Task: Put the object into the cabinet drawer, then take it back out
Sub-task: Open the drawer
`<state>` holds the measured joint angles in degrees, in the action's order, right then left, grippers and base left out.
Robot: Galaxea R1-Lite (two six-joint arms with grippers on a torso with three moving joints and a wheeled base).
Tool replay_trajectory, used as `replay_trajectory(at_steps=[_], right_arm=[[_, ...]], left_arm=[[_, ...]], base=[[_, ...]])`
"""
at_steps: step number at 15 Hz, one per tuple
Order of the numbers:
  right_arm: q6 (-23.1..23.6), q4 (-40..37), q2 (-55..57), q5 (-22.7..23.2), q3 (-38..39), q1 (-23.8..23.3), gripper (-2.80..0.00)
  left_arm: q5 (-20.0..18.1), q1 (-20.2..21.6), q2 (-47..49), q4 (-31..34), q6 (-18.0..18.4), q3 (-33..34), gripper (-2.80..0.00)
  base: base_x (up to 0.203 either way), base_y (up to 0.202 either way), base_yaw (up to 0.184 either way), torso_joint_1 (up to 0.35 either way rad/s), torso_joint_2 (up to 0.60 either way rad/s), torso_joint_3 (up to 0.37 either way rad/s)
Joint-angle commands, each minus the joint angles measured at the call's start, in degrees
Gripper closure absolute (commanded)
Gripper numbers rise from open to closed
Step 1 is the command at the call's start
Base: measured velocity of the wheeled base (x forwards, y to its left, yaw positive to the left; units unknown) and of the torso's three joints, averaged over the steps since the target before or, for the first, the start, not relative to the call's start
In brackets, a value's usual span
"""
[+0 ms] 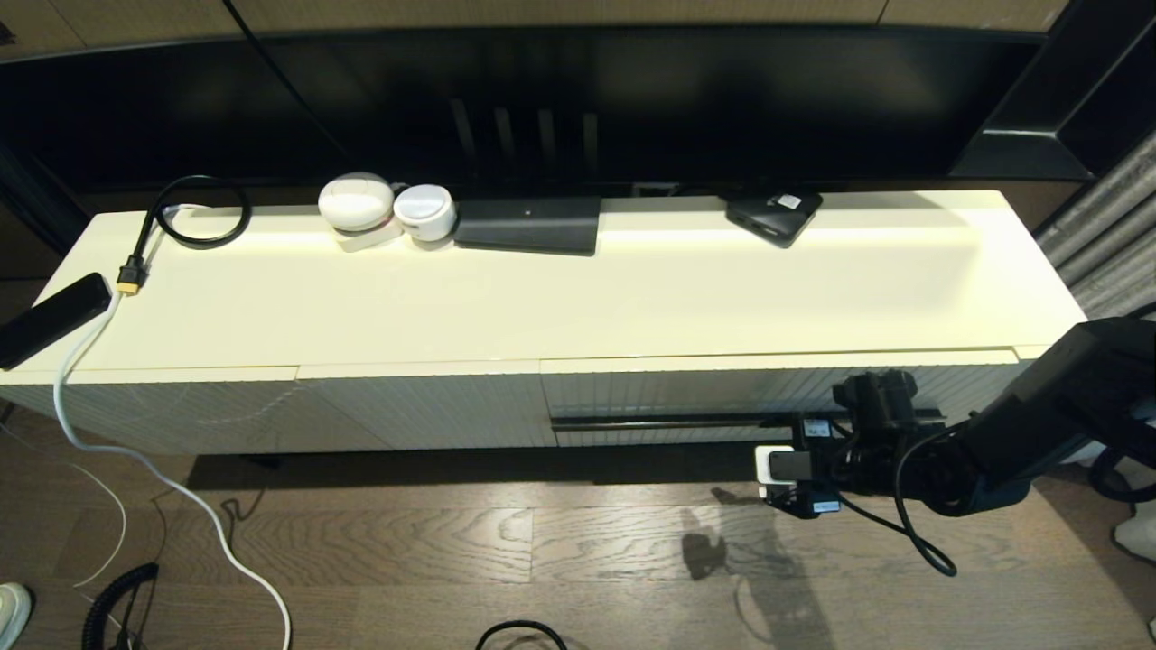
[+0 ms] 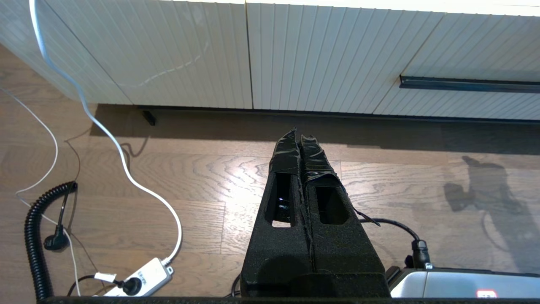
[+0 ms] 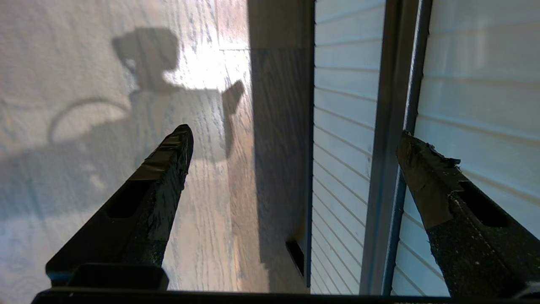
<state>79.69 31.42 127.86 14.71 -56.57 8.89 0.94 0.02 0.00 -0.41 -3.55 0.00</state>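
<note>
The cabinet drawer [image 1: 686, 394] is closed, its ribbed cream front under the right half of the cabinet top. Its thin black handle bar [image 1: 664, 422] runs along the front. My right gripper [image 1: 804, 465] hangs in front of the drawer's right part, open and empty. In the right wrist view the handle bar [image 3: 392, 126] lies between the fingers of the right gripper [image 3: 295, 134], close to the finger on the cabinet side. The other finger is over the floor. My left gripper [image 2: 297, 136] is shut on nothing, low over the floor, left of the handle bar [image 2: 464, 84].
On the cabinet top [image 1: 632, 298] stand two white round devices [image 1: 357, 203], a flat black box [image 1: 528, 224] and a small black device [image 1: 774, 215]. A black remote [image 1: 50, 318] lies at its left edge. White cables [image 1: 163, 469] and a power strip [image 2: 143, 278] lie on the wooden floor.
</note>
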Motion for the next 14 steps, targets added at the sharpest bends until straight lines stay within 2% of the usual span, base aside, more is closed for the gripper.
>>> replay_trajectory(at_steps=[1,13,14], right_arm=[[0.5,0.2,1.1,0.1,-1.3,-0.4,-2.80],[0.5,0.1,3.5,-0.1,-4.8,-1.1,-2.80],[0.5,0.1,3.5,-0.3,-4.8,-1.1,0.00]], left_arm=[[0.0,0.0,0.0,0.0,-0.1,0.0,0.00],[0.0,0.0,0.0,0.0,-0.1,0.0,0.00],[0.0,0.1,0.0,0.0,-0.1,0.0,0.00]], base=[[0.000,0.000,0.000,0.000,0.00,0.000],[0.000,0.000,0.000,0.000,0.00,0.000],[0.000,0.000,0.000,0.000,0.00,0.000]])
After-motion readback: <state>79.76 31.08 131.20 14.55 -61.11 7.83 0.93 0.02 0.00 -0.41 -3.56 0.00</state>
